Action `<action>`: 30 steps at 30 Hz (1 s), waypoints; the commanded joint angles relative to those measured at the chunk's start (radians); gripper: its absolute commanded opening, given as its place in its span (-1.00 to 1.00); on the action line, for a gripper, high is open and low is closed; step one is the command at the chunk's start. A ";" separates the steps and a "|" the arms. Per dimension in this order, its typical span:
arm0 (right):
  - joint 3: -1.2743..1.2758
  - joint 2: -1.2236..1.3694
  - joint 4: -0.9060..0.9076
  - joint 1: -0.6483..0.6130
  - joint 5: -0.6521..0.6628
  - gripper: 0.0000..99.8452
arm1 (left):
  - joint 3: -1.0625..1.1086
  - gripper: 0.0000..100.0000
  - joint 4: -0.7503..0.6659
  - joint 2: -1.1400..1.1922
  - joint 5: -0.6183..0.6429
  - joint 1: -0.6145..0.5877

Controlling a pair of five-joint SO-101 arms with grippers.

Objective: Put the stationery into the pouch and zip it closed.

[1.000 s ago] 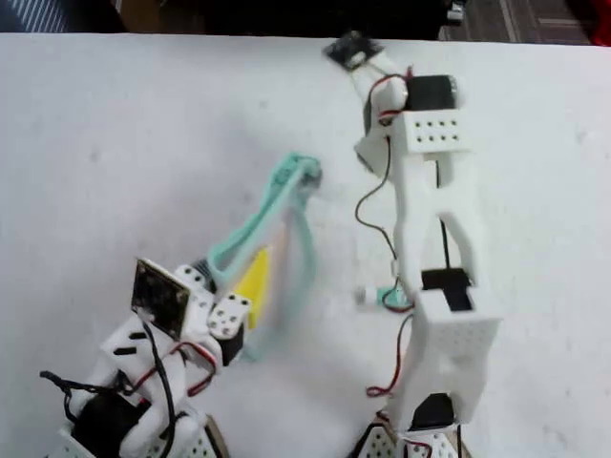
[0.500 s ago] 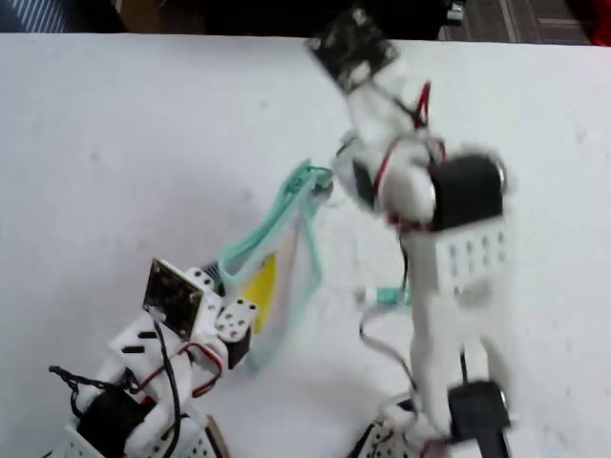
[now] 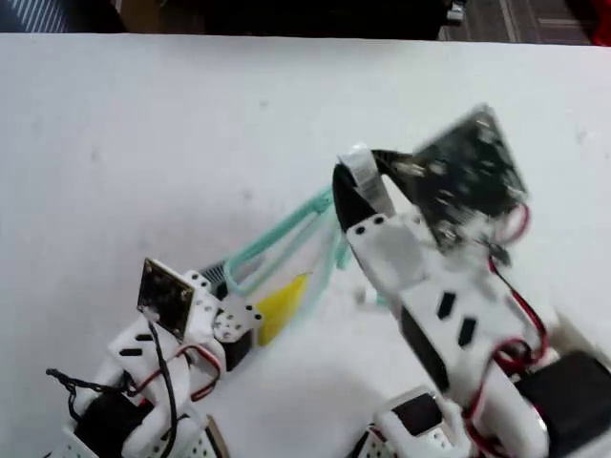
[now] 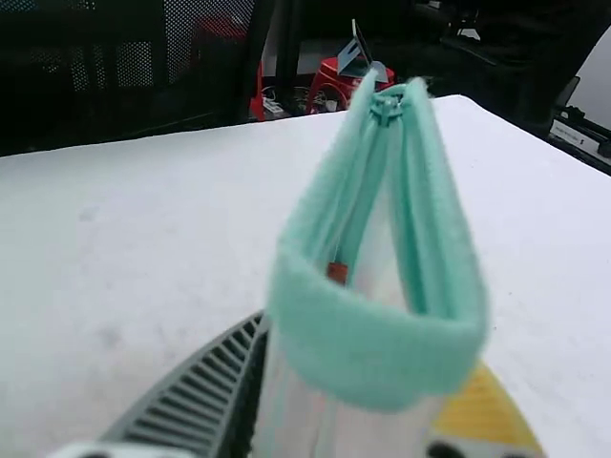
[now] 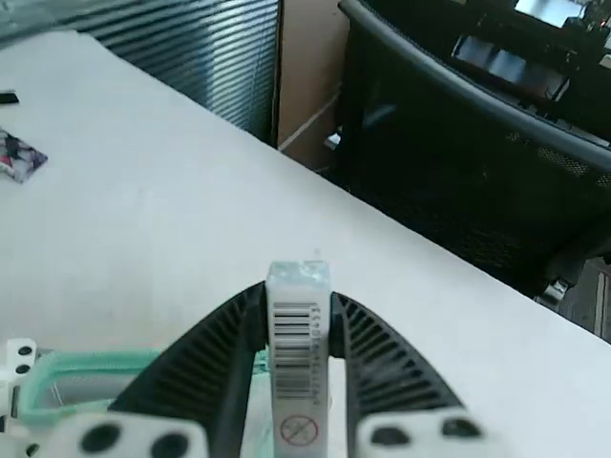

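High view: our left gripper (image 3: 227, 282) pinches one end of the mint-green zip pouch (image 3: 289, 236) on the white table (image 3: 143, 124); our right gripper (image 3: 356, 188) clamps a white barcoded stationery block (image 3: 360, 165) beside the pouch's other end.

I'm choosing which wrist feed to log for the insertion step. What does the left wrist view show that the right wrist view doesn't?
Left wrist view, not the right: the open mouth of the mint-rimmed clear zip pouch down to the zipper's far end, a yellow item at its base, and a grey ribbed finger beside it. Right wrist view, not the left: the right end effector shut on a white barcoded stick. Both: the pouch's mint rim and the white table.
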 commanded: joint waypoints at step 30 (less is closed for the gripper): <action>0.002 -0.081 -0.165 -0.008 -0.183 -0.97 | -0.031 -0.55 0.008 0.004 0.011 0.013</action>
